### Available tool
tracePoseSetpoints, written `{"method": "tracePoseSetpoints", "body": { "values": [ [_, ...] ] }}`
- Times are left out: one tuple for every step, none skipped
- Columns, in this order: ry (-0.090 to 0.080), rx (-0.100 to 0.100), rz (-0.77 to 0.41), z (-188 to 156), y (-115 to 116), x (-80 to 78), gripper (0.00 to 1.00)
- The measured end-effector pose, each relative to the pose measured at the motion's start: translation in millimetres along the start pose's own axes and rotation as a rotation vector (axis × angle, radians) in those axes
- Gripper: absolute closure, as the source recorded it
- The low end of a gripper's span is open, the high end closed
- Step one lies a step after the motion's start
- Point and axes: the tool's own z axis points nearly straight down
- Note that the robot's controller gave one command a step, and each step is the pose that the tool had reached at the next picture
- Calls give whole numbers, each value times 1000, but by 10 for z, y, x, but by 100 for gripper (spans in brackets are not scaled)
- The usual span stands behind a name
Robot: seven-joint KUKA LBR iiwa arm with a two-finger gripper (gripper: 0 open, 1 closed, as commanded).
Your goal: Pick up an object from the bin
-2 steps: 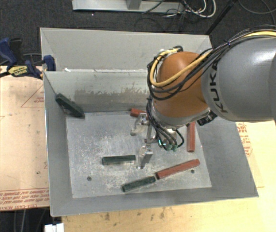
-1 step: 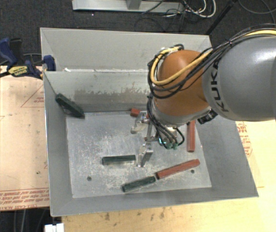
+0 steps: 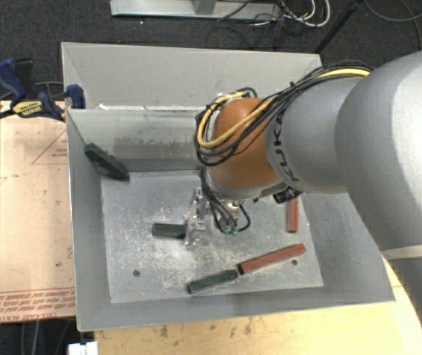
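My gripper [image 3: 195, 226] hangs low over the middle of the bin floor, below the orange cover. Its tip is at the right end of a small dark green flat block [image 3: 168, 231] that lies on the floor. I cannot tell whether it touches the block. In front of it lies a long stick [image 3: 245, 268], red at its right half and dark green at its left, slanting across the near part of the bin. A short red cylinder [image 3: 292, 217] lies to the right, close to the arm.
A dark grey bar [image 3: 106, 161] leans in the far left corner against the bin's back wall. The arm and its cables cover the bin's far right part. Bare floor lies at the left and the near left.
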Motion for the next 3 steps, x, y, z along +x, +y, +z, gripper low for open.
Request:
{"method": "tracePoseSetpoints", "body": {
  "values": [
    [0,0,1,0,-1,0,100],
    [4,3,-59,-1457,42,41,100],
    [5,3,-59,-1451,41,44,100]
  ]
}}
